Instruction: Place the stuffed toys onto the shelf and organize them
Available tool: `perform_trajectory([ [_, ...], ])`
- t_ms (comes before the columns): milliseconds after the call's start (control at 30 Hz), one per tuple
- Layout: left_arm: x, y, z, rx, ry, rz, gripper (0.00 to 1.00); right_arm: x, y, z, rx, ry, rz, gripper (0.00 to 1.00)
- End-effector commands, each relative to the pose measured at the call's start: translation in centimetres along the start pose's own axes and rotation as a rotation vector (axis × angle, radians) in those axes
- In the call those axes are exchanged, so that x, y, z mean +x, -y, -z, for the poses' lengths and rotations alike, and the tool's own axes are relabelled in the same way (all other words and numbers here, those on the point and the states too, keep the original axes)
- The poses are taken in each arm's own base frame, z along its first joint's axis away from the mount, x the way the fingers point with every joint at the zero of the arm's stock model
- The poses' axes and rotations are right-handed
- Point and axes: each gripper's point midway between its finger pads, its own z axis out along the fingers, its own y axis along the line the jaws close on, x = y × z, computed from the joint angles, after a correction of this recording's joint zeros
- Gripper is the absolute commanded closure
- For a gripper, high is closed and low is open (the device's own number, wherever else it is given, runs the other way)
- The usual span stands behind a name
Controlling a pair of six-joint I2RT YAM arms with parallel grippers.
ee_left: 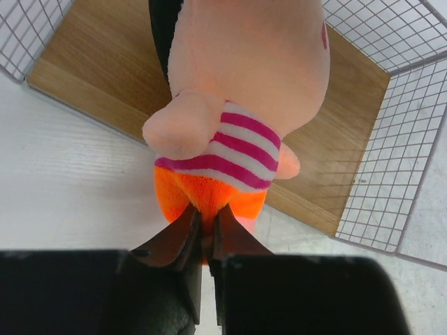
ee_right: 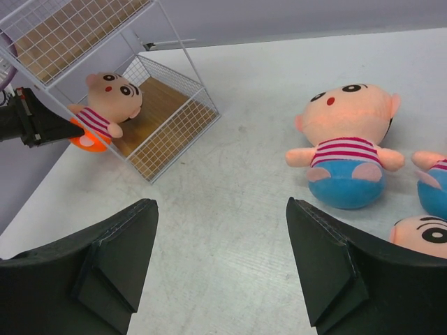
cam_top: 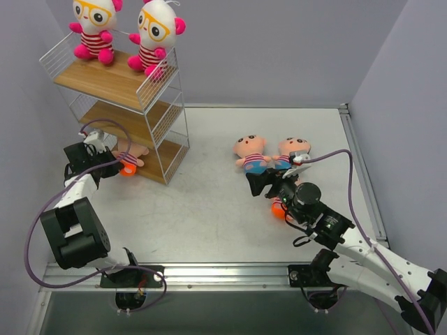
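Left wrist: fuzzy striped toy point(ee_left: 244, 84) over wood-grained shelf point(ee_left: 98, 63).

The right gripper point(ee_right: 220, 209) hangs over the white table point(ee_right: 230, 174), its two dark fingers point(ee_right: 112, 265) spread wide with nothing between them. At upper left stands the shelf point(ee_right: 178, 136); at the open side of its lowest wooden board an orange-bottomed toy point(ee_right: 105, 105) leans, and the left gripper point(ee_right: 73, 128) nips its orange bottoms from the left. To the right a blue-bottomed toy point(ee_right: 346, 150) lies face up on the table. The right edge cuts off a second blue toy point(ee_right: 434, 192) and a peach toy head point(ee_right: 422, 236).
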Motion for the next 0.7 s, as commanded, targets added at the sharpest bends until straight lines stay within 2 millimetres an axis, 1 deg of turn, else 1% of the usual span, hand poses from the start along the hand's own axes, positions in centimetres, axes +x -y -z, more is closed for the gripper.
perform_trajectory([
  [0, -4.7, 0.3, -0.3, 0.044, 0.114, -0.126, 0.87, -1.2, -0.4, -0.1, -0.027, 0.051, 0.018, 0.25],
  [33, -5.3, 0.0, -0.7, 0.035, 0.136, -0.137, 0.85, -1.0, -0.3, -0.2, -0.025, 0.046, 0.023, 0.25],
  [100, -5.7, -0.3, -1.0, 0.026, 0.147, -0.142, 0.75, -0.8, -0.4, -0.3, -0.024, 0.037, 0.025, 0.25],
  [167, -5.5, -0.8, -1.5, 0.015, 0.135, -0.134, 0.68, -0.6, -0.3, -0.4, -0.023, 0.031, 0.028, 0.25],
  [300, -5.2, -1.2, -2.0, 0.005, 0.127, -0.122, 0.61, -0.4, -0.3, -0.5, -0.022, 0.023, 0.028, 0.25],
  [333, -4.9, -1.4, -2.0, -0.002, 0.121, -0.115, 0.59, -0.3, -0.4, -0.6, -0.026, 0.023, 0.026, 0.25],
  [367, -4.8, -1.4, -2.0, -0.006, 0.124, -0.108, 0.57, -0.3, -0.5, -0.6, -0.031, 0.022, 0.024, 0.25],
  [433, -4.6, -1.6, -1.9, -0.020, 0.127, -0.102, 0.47, -0.3, -0.6, -0.6, -0.038, 0.018, 0.023, 0.25],
  [500, -4.7, -1.8, -1.6, -0.044, 0.134, -0.091, 0.45, -0.3, -0.8, -0.6, -0.045, 0.018, 0.022, 0.25],
  [600, -4.3, -1.9, -1.2, -0.059, 0.138, -0.063, 0.32, -0.3, -0.7, -0.5, -0.046, 0.022, 0.022, 0.25],
  [667, -4.3, -1.8, -0.9, -0.070, 0.144, -0.035, 0.28, -0.3, -0.7, -0.5, -0.047, 0.025, 0.021, 0.25],
])
